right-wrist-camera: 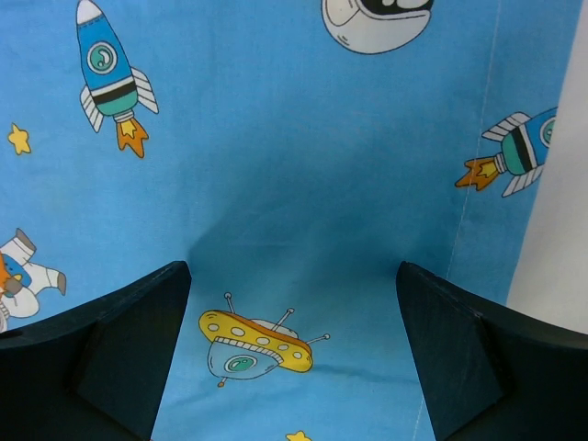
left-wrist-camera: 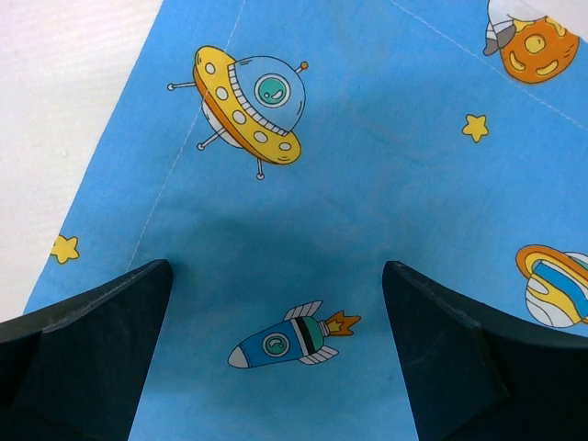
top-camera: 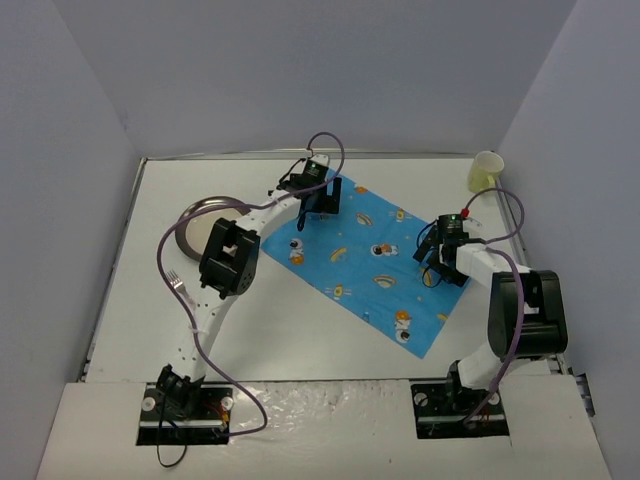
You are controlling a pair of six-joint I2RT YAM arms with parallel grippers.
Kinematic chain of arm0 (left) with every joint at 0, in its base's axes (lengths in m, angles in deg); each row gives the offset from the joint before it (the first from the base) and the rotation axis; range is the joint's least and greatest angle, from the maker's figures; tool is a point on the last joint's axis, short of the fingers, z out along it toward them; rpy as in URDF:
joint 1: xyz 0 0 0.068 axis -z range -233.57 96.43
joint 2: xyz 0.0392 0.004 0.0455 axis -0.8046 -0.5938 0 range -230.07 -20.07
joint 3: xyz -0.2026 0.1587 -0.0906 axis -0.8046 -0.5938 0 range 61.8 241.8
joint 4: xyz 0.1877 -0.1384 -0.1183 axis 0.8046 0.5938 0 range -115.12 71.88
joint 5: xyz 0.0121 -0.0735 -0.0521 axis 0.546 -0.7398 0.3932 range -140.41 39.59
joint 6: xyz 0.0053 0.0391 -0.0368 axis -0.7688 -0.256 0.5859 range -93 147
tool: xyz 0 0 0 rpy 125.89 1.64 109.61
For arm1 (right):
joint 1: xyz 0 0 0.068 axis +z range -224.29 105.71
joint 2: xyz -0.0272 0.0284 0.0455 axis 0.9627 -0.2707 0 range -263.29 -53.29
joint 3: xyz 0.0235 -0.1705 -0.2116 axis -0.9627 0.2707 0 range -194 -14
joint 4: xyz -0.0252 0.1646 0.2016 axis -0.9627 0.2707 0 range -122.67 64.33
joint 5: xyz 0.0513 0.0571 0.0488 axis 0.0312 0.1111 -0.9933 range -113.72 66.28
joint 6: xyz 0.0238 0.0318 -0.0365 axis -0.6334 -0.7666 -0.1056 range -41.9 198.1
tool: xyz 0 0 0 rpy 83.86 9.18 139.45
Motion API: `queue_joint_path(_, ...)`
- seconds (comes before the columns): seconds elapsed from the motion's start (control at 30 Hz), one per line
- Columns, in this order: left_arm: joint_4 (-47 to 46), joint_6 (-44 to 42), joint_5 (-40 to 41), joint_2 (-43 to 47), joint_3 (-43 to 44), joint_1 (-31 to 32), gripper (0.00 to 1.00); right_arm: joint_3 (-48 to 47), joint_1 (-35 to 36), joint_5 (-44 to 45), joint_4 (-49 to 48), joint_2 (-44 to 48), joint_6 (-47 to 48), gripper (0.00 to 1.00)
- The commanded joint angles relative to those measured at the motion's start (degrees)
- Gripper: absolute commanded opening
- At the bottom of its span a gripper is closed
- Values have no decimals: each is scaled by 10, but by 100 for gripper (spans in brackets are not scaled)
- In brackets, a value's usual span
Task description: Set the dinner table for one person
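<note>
You have the desk (top-camera: 300, 340) filling most of the top view: a broad white slab with a thin metal rim. It looks rigid and fixed, so there is nothing on it for you to take hold of. Treat it as a hard, smooth surface on which light things will probably slide.

The blue space-print cloth (top-camera: 370, 260) lies skewed across the centre and right of the desk. It is flat apart from a faint crease in the right wrist view. It looks thin and limp, so pinch it at a hemmed edge or corner rather than mid-panel.

Your left gripper (left-wrist-camera: 277, 271) hangs over the cloth's upper-left corner, jaws spread wide with only printed fabric showing between them. Your right gripper (right-wrist-camera: 294, 266) is spread the same way near the cloth's right edge, holding nothing. Whether either one touches the fabric, you cannot tell.

The metal plate (top-camera: 200, 215) sits at upper left, partly behind the left arm. The fork (top-camera: 178, 283) lies at left centre, and the pale cup (top-camera: 486, 171) stands at upper right. The cup probably tips easily.
</note>
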Motion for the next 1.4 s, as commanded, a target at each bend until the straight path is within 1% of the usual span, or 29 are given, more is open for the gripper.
queue_joint_path(0.0,21,26,-32,-35,46,-3,96,-12,-21,3,-55,-39,-16,91)
queue_joint_path(0.23,24,34,-44,-70,111,-4,96,-51,-38,25,-68,-89,-27,91)
queue_joint_path(0.37,33,30,-44,-84,140,-5,96,-66,-38,25,-67,-94,-29,91)
queue_joint_path(0.47,38,28,-38,-73,148,-10,96,-64,-38,33,-61,-73,-29,91)
queue_joint_path(0.57,33,30,-28,-33,125,-15,96,-76,-38,40,-32,-14,-12,91)
queue_joint_path(0.77,22,32,4,108,57,-23,97,-112,-30,30,17,127,13,92)
queue_joint_path(0.87,17,37,23,191,5,-27,97,-102,-6,-2,10,187,11,93)
queue_joint_path(0.9,11,41,29,239,-15,-32,97,-95,2,-16,8,201,16,93)
queue_joint_path(0.97,-11,44,42,300,-99,-41,97,-85,10,-47,4,243,26,94)
queue_joint_path(1.1,-33,64,55,436,-217,-69,97,-54,18,-94,0,296,43,95)
queue_joint_path(1.17,-37,78,58,486,-300,-83,97,-35,24,-149,-10,313,45,95)
queue_joint_path(1.27,-52,114,45,587,-408,-126,97,20,33,-217,-66,354,44,94)
queue_joint_path(1.3,-57,121,37,613,-443,-139,97,26,34,-237,-85,366,43,94)
queue_joint_path(1.37,-74,149,8,674,-541,-174,97,66,39,-291,-130,391,33,94)
